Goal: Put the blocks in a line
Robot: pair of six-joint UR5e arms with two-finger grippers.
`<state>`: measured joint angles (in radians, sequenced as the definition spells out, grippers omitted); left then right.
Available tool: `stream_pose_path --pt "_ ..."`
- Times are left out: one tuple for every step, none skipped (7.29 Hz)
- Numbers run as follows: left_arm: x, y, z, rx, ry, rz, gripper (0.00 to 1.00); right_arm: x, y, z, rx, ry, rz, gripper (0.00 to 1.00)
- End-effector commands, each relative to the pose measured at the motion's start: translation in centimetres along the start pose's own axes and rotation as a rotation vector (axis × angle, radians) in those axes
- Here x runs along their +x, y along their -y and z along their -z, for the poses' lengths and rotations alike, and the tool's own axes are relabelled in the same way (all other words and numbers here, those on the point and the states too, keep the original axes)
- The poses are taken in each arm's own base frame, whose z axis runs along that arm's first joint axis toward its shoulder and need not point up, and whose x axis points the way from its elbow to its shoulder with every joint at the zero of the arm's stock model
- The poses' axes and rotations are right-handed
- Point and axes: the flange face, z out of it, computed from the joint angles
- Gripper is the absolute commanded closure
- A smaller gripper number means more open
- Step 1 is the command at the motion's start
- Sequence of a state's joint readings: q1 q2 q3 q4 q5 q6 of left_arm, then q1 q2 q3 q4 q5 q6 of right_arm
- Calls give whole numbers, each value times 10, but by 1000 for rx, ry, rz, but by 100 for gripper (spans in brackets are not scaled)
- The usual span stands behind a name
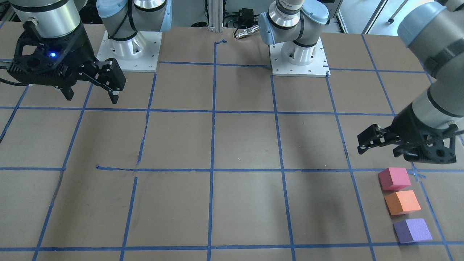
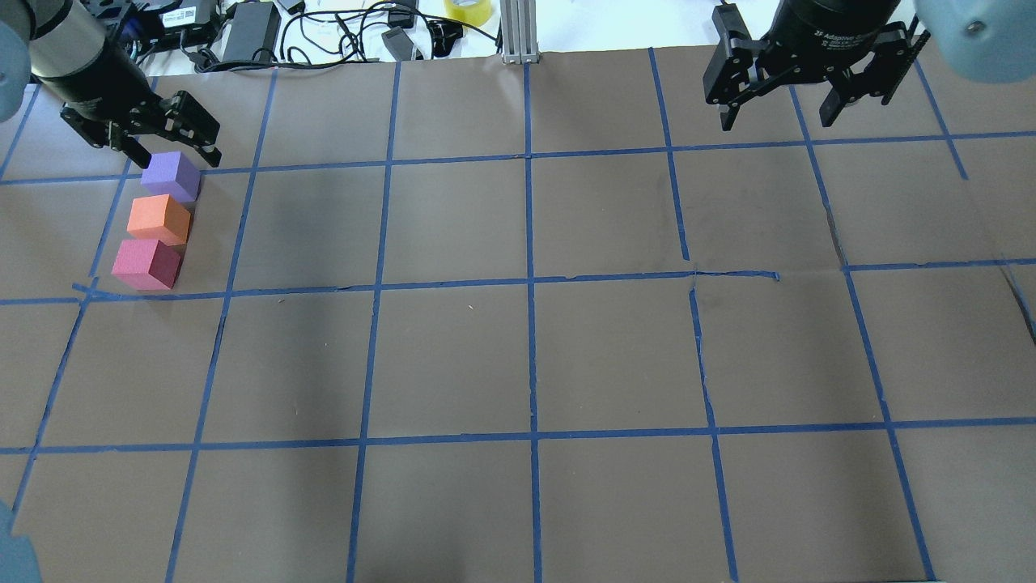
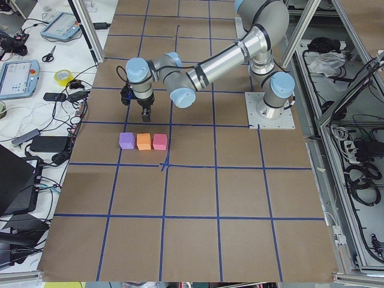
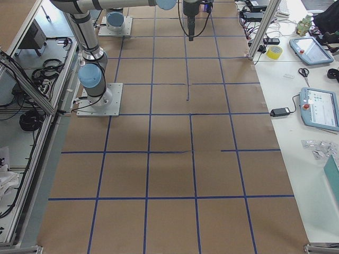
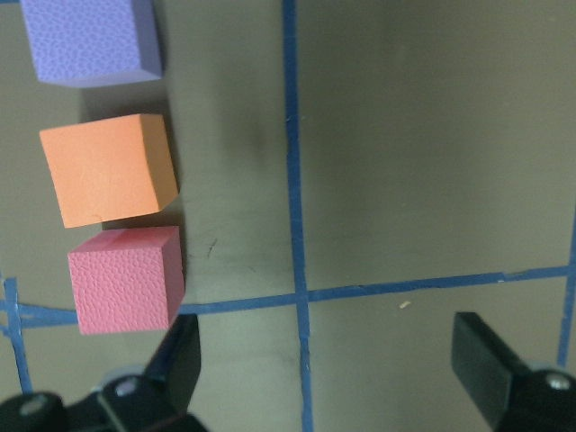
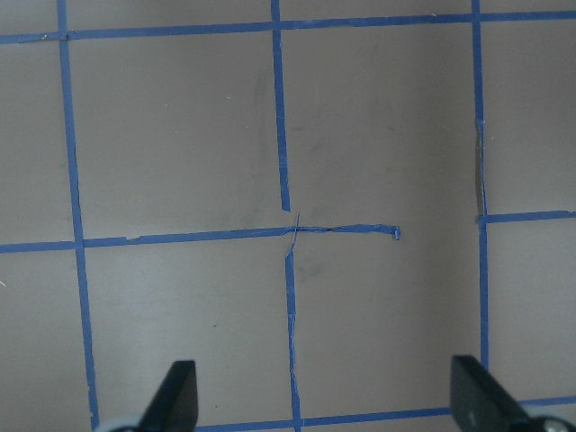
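Three foam blocks sit in a close row on the brown table: purple (image 2: 170, 176), orange (image 2: 159, 219), pink-red (image 2: 146, 263). They also show in the front view as pink-red (image 1: 394, 178), orange (image 1: 402, 202) and purple (image 1: 412, 230). My left gripper (image 2: 171, 146) hovers above the table beside the row, open and empty. In its wrist view the gripper (image 5: 333, 369) is over bare table, with the pink-red block (image 5: 126, 279) by its left finger. My right gripper (image 2: 777, 105) hangs open and empty over the far right of the table, away from the blocks.
Blue tape lines (image 2: 530, 283) grid the table. The two arm bases (image 1: 299, 54) stand at the robot's edge. Cables and a tape roll (image 2: 468, 10) lie beyond the far edge.
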<state>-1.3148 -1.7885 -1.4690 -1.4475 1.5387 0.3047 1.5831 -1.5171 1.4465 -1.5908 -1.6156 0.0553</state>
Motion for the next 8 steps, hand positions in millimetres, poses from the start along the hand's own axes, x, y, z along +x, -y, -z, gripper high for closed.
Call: stream_pose_path --pt "90 -46 39 -43 -36 -36 0 -1 0 0 0 0 1 0" --pt "121 -65 48 -84 -45 -32 0 -1 0 0 0 0 1 0" --pt "138 -73 62 -59 -35 8 0 -1 0 0 0 2 1 0" --pt "143 -79 70 -45 -26 0 0 -1 0 -1 -2 2 2 0" --pt "145 -81 69 -47 -36 0 0 -1 0 0 0 2 1 0" --pt "147 -82 71 -41 -40 -1 0 -2 0 -1 -2 4 2 0" --pt "147 -81 69 -45 -38 -1 0 -1 0 0 0 1 1 0" --pt "147 -82 69 -45 -37 -1 0 -1 0 -1 -2 3 2 0"
